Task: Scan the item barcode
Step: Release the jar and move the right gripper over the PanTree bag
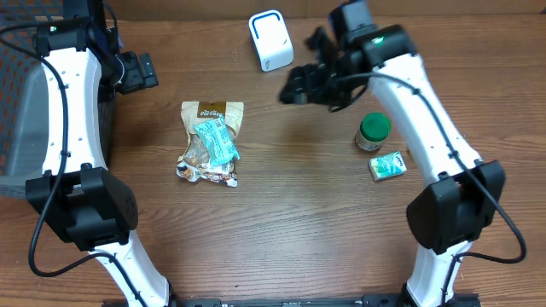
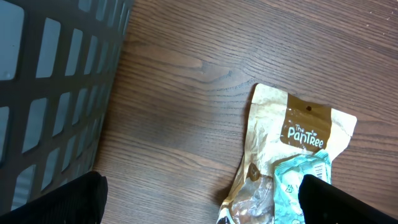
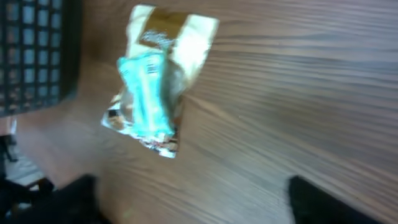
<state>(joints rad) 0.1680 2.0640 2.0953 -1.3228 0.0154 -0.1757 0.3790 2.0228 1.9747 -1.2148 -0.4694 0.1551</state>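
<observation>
Right gripper [image 1: 297, 88] spread wide and empty, hanging near the scanner [image 1: 270, 40], left gripper [image 1: 143, 72] just as wide, by the basket [image 1: 17, 111], snack bag [image 1: 212, 111] flat on the table [image 1: 290, 205] between them, teal packet [image 1: 215, 141] lying on top

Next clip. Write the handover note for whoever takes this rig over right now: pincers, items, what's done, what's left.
Left pincer: open, empty, beside the grey basket.
Right pincer: open, empty, between the white scanner and the green-lidded jar.
Items: snack bag lies flat centre-left with a teal packet on top. The jar and a second teal packet sit on the right.
Done: nothing held, nothing at the scanner.
Left: pick up an item and show its barcode to the scanner.
</observation>
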